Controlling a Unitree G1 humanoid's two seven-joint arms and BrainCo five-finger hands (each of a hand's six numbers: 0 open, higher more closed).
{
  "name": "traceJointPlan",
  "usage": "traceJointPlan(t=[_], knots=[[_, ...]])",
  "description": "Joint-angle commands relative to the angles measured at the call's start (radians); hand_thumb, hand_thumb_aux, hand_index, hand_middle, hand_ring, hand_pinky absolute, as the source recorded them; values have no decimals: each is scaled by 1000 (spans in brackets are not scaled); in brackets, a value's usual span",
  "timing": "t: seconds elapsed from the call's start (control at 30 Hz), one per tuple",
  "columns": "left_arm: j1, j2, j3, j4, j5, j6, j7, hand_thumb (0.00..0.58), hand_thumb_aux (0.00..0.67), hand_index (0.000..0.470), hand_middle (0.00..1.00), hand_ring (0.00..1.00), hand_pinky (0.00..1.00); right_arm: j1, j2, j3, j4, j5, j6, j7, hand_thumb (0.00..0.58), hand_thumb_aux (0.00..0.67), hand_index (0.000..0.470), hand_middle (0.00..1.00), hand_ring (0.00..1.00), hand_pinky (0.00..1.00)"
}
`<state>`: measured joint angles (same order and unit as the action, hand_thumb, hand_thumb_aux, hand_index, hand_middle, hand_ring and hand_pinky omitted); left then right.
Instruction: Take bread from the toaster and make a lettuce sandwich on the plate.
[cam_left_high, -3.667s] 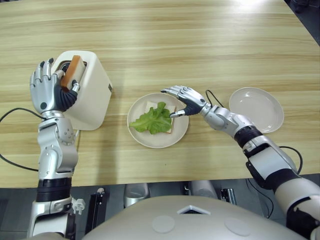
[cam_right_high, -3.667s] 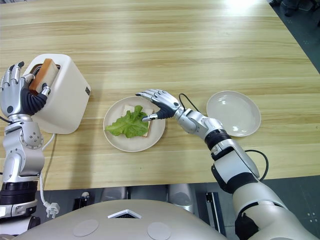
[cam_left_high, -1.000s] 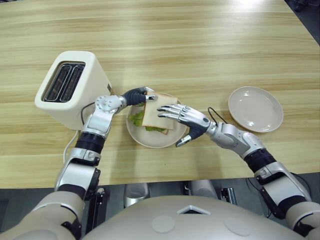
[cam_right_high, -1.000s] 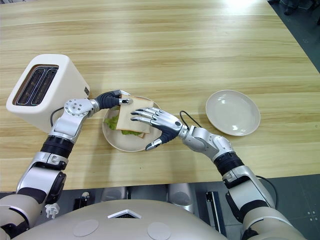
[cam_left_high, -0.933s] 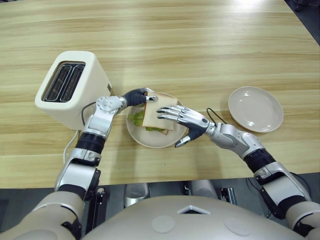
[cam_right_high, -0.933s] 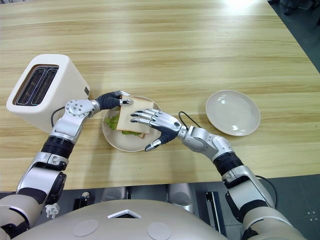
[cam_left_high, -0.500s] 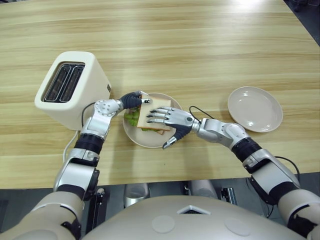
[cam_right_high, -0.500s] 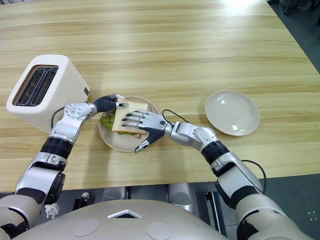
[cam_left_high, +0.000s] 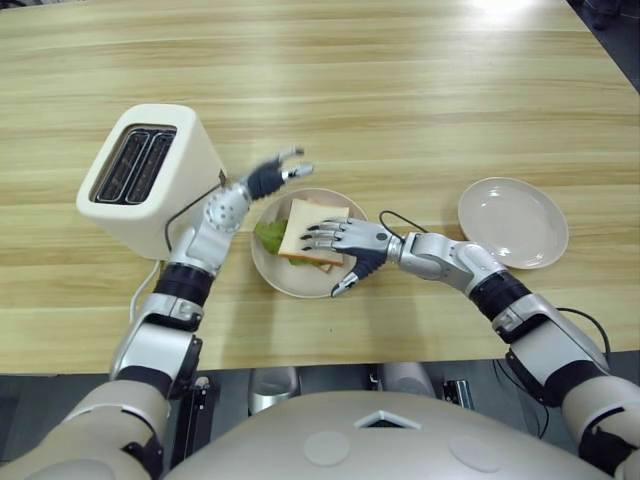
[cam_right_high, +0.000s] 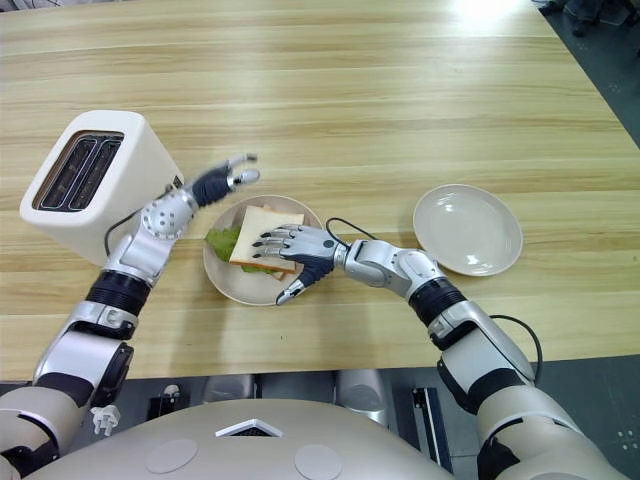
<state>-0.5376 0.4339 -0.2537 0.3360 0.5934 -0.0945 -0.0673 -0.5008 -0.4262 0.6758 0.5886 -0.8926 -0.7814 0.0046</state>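
Note:
The cream toaster (cam_left_high: 140, 178) stands at the left, both slots empty. On the beige plate (cam_left_high: 278, 274) lies a sandwich: a top bread slice (cam_left_high: 310, 226) over lettuce (cam_left_high: 268, 236) that peeks out at its left side. My left hand (cam_left_high: 272, 174) hovers with its fingers mostly closed just behind the plate's far-left rim, between toaster and plate, holding nothing. My right hand (cam_left_high: 345, 246) lies with spread fingers on the near right part of the bread slice (cam_right_high: 262, 232), open and not clasped around it.
A second, empty plate (cam_left_high: 512, 220) sits to the right of my right forearm. The toaster's cable (cam_left_high: 148, 282) runs down toward the table's front edge. Bare wooden tabletop stretches behind the toaster and plates.
My left hand carried the slice from the toaster onto the lettuce, let go and moved off past the plate's far rim. My right hand came over and settled on the slice.

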Motion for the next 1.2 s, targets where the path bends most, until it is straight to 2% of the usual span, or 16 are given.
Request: traceJointPlan(t=[0.03,0.1,0.23,0.33,0.47,0.53,0.57,0.6,0.63,0.67,0.77,0.93,1.1,1.2], knots=[[6,92,-45,-167,371,124,268,0,0,0,1000,1000,1000,73,-39,70,86,-29,28,119,0,0,0,0,0,0],[18,103,-29,-216,427,169,322,0,0,0,1000,1000,1000,80,-43,65,82,-19,33,119,0,0,0,0,0,0],[52,100,4,-208,394,189,339,0,0,0,1000,1000,1000,88,-42,28,44,17,36,66,0,0,0,0,0,0],[95,96,28,-221,343,177,337,0,0,0,1000,1000,1000,85,-36,-58,-45,53,7,-74,0,0,0,0,0,0],[205,77,97,-281,149,94,283,0,0,0,1000,1000,1000,127,-28,-195,-198,236,-89,-150,0,0,0,0,0,0],[275,60,132,-340,28,47,230,0,0,0,1000,1000,1000,157,-27,-237,-254,367,-133,-128,0,0,0,0,0,0],[320,53,158,-383,-35,29,197,472,381,262,1000,1000,1000,177,-31,-255,-284,447,-153,-109,447,349,240,635,635,635],[350,50,175,-413,-74,20,176,472,381,262,1000,1000,1000,192,-33,-267,-305,500,-165,-93,447,349,240,635,635,635],[381,48,193,-443,-119,15,151,580,670,460,1000,1000,1000,205,-38,-268,-320,567,-172,-67,565,562,386,1000,1000,1000],[415,48,212,-477,-167,14,117,580,670,460,1000,1000,1000,219,-44,-269,-335,632,-178,-38,580,670,460,1000,1000,1000],[542,81,239,-572,-313,-29,-16,580,670,460,1000,1000,1000,268,-68,-252,-376,829,-169,76,580,670,460,1000,1000,1000],[819,198,220,-681,-572,-137,-321,580,670,460,1000,1000,1000,391,-134,-208,-453,1047,-68,313,580,670,460,1000,1000,1000],[1067,311,174,-773,-631,-165,-508,580,670,460,1000,1000,1000,527,-218,-156,-503,976,3,486,580,670,460,1000,1000,1000],[1157,355,120,-743,-603,-157,-586,580,670,460,1000,1000,1000,585,-233,-142,-510,910,35,536,580,670,460,1000,1000,1000]])
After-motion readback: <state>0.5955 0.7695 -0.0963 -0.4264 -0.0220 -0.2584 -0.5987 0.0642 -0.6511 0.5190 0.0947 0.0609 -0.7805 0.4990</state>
